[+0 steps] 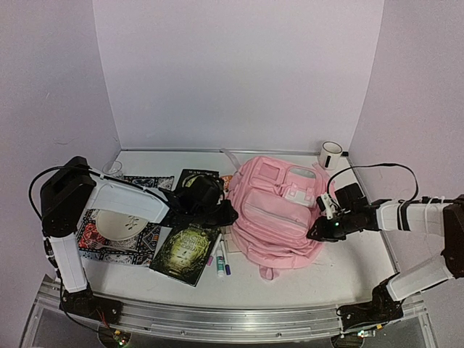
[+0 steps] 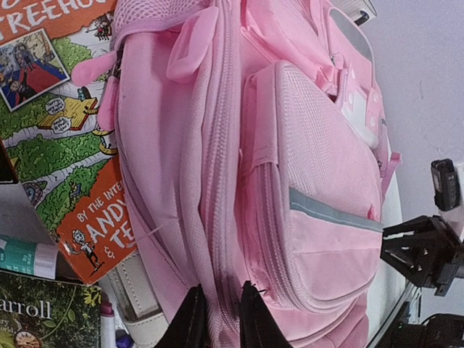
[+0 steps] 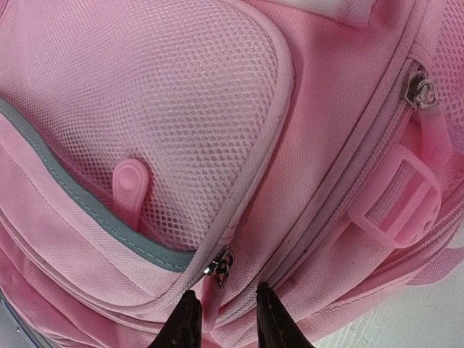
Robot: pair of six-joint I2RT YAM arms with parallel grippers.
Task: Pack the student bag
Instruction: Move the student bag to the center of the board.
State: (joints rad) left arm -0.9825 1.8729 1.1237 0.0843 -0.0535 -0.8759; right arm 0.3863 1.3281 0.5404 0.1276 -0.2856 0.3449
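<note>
Student bag is getting pinched narrowly by left gripper; right gripper is sitting narrow at zip pull, hold unclear, so seat deeper before tugging.

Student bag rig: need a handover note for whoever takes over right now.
Left pincer: closed on the fabric of the student bag at its left edge, along a zip seam.
Right pincer: closed on the bag's right edge, just below a zip pull.
Bag: lies flat mid-table, and no compartment looks open.
Done: both sides gripped, nothing visibly packed.
To do: open the bag and load it. The green book and pens lie on the table beside it.
</note>
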